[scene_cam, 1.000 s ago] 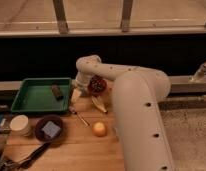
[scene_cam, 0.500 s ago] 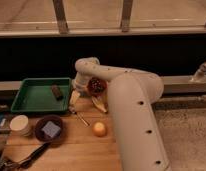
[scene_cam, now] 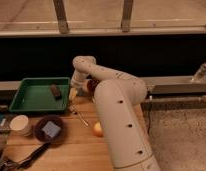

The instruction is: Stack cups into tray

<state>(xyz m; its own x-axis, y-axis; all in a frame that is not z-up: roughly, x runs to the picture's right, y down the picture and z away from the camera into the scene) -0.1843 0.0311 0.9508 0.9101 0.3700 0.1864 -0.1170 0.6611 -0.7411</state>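
The green tray (scene_cam: 31, 96) sits at the table's back left. A small dark object (scene_cam: 56, 90) lies inside it near the right rim; I cannot tell what it is. A cream-white cup (scene_cam: 20, 124) stands on the table in front of the tray, at the left edge. My gripper (scene_cam: 72, 94) hangs low at the tray's right rim, just right of the dark object. The white arm reaches in from the right and fills the table's right side.
A dark brown bowl (scene_cam: 49, 129) holding a blue-grey block stands next to the cream cup. A dark red bowl (scene_cam: 91, 84) is partly hidden behind the arm. An orange fruit (scene_cam: 97, 129), a thin utensil (scene_cam: 79, 116) and black utensils (scene_cam: 21, 159) lie on the wooden table.
The gripper has moved slightly left and down toward the tray's right rim. The objects on the table have not moved.
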